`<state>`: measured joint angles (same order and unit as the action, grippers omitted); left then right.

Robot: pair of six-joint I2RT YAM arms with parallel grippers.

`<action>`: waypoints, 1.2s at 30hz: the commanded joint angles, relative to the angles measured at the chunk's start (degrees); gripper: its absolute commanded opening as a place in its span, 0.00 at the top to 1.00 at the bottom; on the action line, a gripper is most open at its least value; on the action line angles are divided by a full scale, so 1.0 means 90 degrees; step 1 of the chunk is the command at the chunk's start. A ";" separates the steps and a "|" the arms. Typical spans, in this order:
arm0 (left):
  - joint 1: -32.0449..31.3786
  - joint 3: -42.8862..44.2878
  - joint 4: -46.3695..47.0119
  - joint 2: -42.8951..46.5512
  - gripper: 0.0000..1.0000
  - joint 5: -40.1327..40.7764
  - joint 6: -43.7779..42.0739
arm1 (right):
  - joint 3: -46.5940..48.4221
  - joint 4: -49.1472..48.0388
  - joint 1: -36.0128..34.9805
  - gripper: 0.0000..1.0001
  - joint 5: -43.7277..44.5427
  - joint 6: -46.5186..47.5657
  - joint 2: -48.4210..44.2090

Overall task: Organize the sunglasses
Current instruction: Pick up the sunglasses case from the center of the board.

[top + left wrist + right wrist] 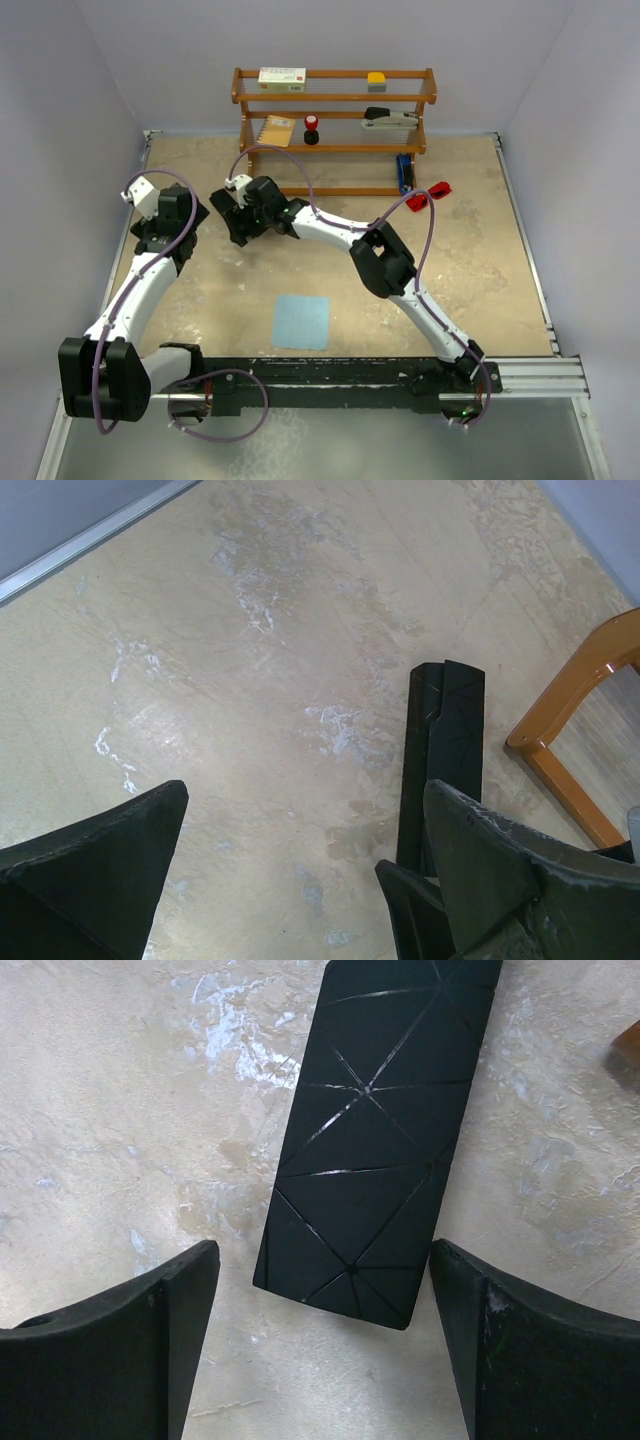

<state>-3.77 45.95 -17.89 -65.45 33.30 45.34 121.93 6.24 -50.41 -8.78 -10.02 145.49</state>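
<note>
Here, right tool [322, 1260], jaws wide apart, over the black case [375, 1140].

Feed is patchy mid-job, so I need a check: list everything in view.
sunglasses: 1, red, table, back right
case: 1, black, table, left of centre
cloth: 1, light blue, table, near middle
shelf: 1, brown wood, table's back
box: 1, white-green, top shelf left
block: 1, yellow, top shelf right
pad: 1, tan, middle shelf left
small item: 1, red-black, beside pad
long item: 1, grey-white, middle shelf right
blue item: 1, blue, lowest shelf right
left gripper: 1, black, open, left of case
right gripper: 1, black, open, over case
</note>
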 commanded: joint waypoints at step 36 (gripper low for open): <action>0.0058 -0.0120 0.0348 -0.0025 0.02 -0.0450 -0.0038 | -0.5399 -0.1544 0.0379 0.81 0.2022 -0.0562 -0.4265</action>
<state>-3.75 45.08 -17.21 -65.36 30.44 45.28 79.96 -3.09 -48.53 3.92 -13.21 115.63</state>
